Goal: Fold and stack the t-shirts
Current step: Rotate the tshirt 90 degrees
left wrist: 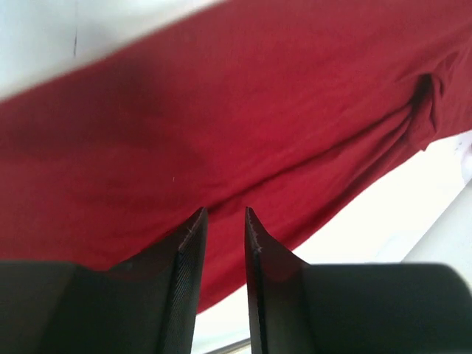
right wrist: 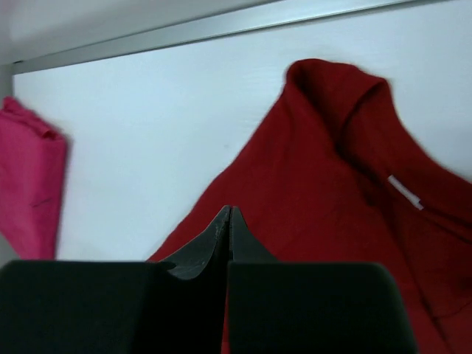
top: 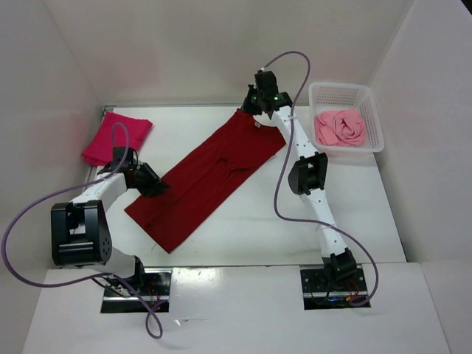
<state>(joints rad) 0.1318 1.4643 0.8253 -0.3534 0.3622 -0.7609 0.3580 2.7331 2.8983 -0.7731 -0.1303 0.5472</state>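
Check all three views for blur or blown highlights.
Top external: sharp, evenly lit, soft shadows. Left wrist: dark crimson cloth t-shirt blurred, white table blown out. Right wrist: left-edge folded magenta cloth t-shirt soft, shut right end effector near-black.

A flat white surface (top: 243,221) fills the middle of the space, evenly and softly lit, with only faint shadows. Plain white walls close it in: one at the back (top: 221,44), one on the left (top: 37,110), one on the right (top: 431,162). A thin metal strip (right wrist: 221,29) runs along the far edge. A lower white ledge (top: 243,310) lies along the near side.
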